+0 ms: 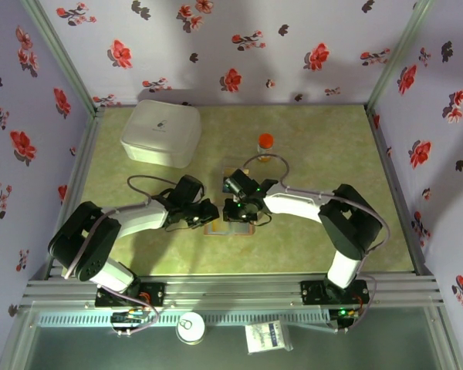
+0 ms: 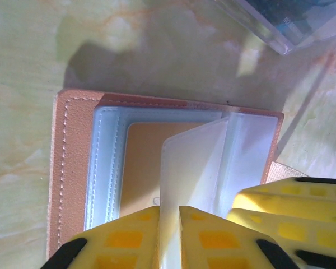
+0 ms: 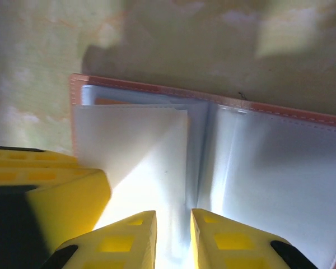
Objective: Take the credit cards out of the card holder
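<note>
The card holder (image 2: 73,168) lies open on the green table, brown leather rim around clear blue-grey sleeves. A yellowish-tan credit card (image 2: 143,168) sits inside one sleeve on its left half. My left gripper (image 2: 169,208) is shut on one clear sleeve leaf, which stands up from the spine. My right gripper (image 3: 172,212) is part open at the sleeve leaves beside the spine of the card holder (image 3: 280,168), close to the left one. In the top view the left gripper (image 1: 210,213) and right gripper (image 1: 238,210) meet over the card holder (image 1: 216,228), hiding most of it.
A clear plastic tray (image 2: 285,25) lies just beyond the card holder, with dark blue-teal shapes showing through it. A large white lidded box (image 1: 161,132) stands at the back left. A small orange-capped bottle (image 1: 265,144) stands behind the grippers.
</note>
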### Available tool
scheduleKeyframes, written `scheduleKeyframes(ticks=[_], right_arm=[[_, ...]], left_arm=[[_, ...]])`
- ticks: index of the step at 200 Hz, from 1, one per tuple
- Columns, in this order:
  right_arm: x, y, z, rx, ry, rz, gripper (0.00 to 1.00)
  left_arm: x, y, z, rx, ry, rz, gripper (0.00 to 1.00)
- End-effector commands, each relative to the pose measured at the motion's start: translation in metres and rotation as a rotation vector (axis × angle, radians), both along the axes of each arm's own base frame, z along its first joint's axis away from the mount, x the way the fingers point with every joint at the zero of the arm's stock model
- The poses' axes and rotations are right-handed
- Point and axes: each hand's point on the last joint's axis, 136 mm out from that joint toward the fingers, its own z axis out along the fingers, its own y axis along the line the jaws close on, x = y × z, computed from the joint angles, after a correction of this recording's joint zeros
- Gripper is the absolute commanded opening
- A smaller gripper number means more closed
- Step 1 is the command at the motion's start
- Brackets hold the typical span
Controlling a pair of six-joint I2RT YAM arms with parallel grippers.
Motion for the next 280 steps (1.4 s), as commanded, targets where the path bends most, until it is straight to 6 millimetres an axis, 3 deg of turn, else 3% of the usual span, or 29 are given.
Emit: scheduleKeyframes(ticks=[1, 56, 123, 186, 230, 280], right_arm=[[0.001, -0.008, 0.013, -0.01, -0.054, 0.005, 0.23], [0.007, -0.027, 0.03, 0.01, -0.098, -0.03, 0.24], [0.011, -0.065, 0.042, 0.03, -0.131, -0.098, 0.25], [0.007, -0.096, 0.046, 0.028, -0.155, -0.151, 0.27], [0.004, -0.098, 0.045, 0.053, -0.152, -0.181, 0.28], [0.007, -0.093, 0.044, 0.061, -0.142, -0.185, 0.28]], left_arm=[[0.004, -0.006, 0.016, -0.004, -0.022, 0.001, 0.14], [0.003, -0.016, 0.027, 0.015, -0.035, -0.015, 0.14], [0.005, -0.049, 0.029, 0.035, -0.028, -0.071, 0.2], [0.003, -0.079, 0.02, 0.056, -0.005, -0.128, 0.33], [0.004, -0.087, 0.012, 0.068, 0.007, -0.158, 0.36], [0.005, -0.084, 0.02, 0.076, -0.013, -0.18, 0.37]])
